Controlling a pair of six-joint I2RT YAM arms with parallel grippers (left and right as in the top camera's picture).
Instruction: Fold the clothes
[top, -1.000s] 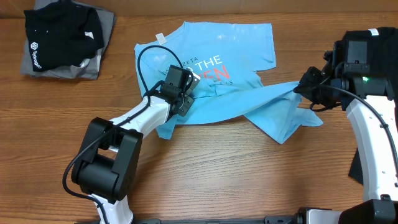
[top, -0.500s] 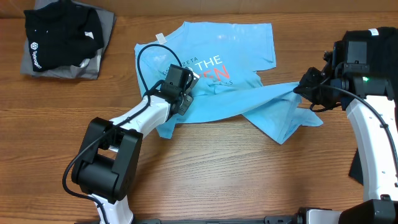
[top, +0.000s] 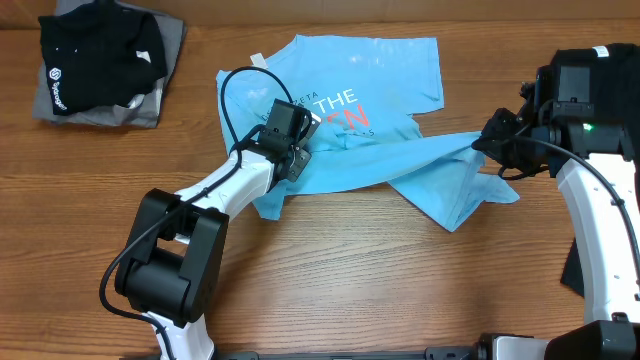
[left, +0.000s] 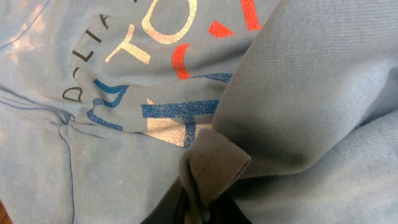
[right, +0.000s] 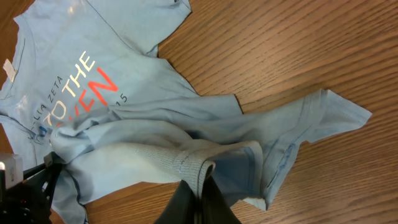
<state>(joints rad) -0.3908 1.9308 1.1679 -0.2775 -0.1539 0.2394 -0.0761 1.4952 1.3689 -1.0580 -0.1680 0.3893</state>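
Shifted slightly upward, left gripper (left: 200, 204) pinches a fold of the light blue T-shirt (top: 395, 72); right gripper (right: 200, 190) clamps its edge.

Bright, even light; soft shadows; shirt (left: 112, 162) print sharp.

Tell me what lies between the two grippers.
Only the light blue T-shirt, a fold running from left gripper to right gripper, seen overhead.

The soft light blue T-shirt (left: 311, 93) with white, red and blue printed letters fills the view; the left gripper (left: 200, 210) pinches one fold at the bottom.
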